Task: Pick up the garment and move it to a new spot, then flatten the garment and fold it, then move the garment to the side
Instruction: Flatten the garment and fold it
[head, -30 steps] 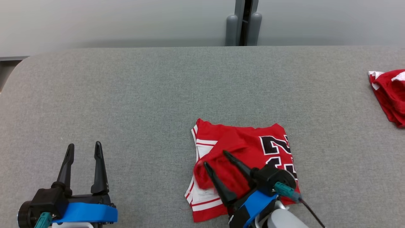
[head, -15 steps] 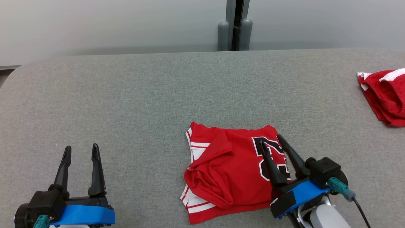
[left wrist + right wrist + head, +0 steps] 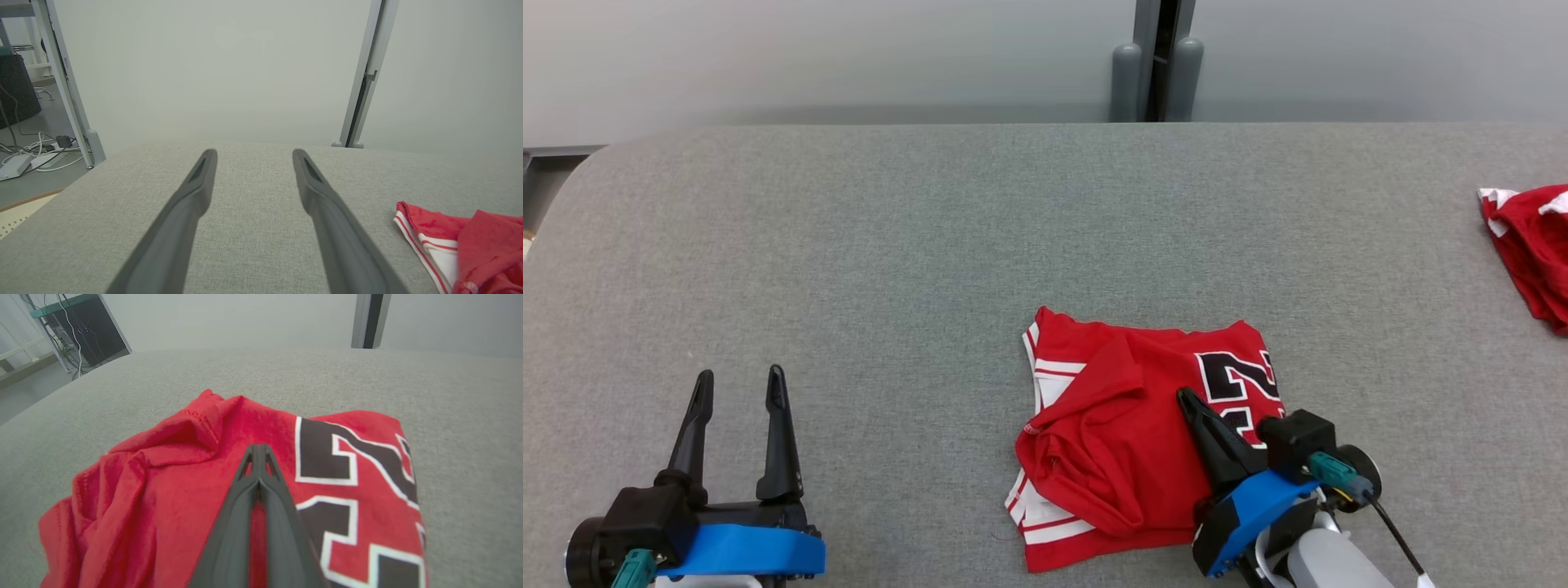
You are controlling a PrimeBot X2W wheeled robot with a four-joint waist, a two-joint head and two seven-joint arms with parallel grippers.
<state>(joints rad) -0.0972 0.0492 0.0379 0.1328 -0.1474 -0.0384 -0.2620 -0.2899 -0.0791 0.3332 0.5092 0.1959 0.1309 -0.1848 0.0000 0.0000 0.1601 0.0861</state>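
The soft red knit jersey with white striped trim [image 3: 1127,457] lies folded and rumpled at lower middle of the head view, on the grey cloth-covered table [image 3: 890,269]. Light and limp, it would likely sag open if lifted, so take a hemmed corner through all layers. The print shows a black, white-edged "2", with the figure below cut off. The right pincer [image 3: 1184,397] is closed over the cloth; whether it pinches any cloth, I cannot tell. The left pincer [image 3: 740,374] is open at lower left.

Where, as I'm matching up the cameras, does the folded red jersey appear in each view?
Head view: folded red jersey, lower centre.
Left wrist view: lower right corner.
Right wrist view: centre to bottom, beneath the shut right tool.
Shared landmark: the grey partition post behind the table.
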